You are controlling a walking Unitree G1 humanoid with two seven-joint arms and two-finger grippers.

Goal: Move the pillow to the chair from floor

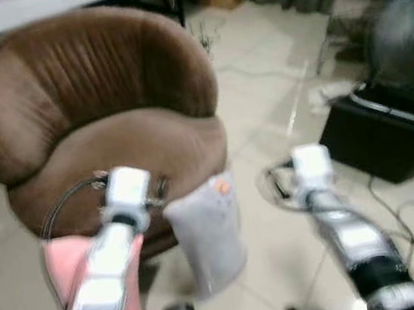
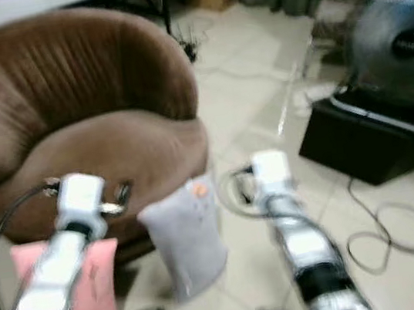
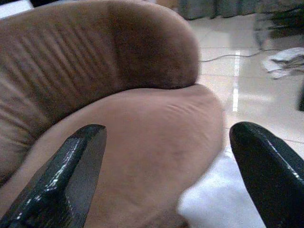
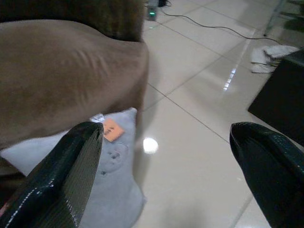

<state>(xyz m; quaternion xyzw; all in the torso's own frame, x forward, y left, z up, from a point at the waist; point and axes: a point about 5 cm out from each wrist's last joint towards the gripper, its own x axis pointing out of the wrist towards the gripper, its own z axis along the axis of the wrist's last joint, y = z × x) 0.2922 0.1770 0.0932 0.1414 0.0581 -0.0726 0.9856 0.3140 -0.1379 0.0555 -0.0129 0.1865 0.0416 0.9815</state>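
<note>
- Your right gripper [image 4: 166,175] is spread wide and holding nothing, up over the tiled floor [image 4: 199,142]
- Grey pillow [image 1: 206,229] sits below it toward your left, propped against the brown chair [image 1: 102,132]
- Your left gripper [image 3: 171,175] is also wide open and empty, facing the chair seat
- Pink pillow [image 2: 88,297] lies under that arm

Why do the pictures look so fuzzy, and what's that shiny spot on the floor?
Both eye views are smeared by motion blur, arms and fan included. The right wrist view is sharper: a lamp's glare dot shines on the tile beside the grey pillow. The left wrist view shows the chair softly, with streaky floor glare.
</note>
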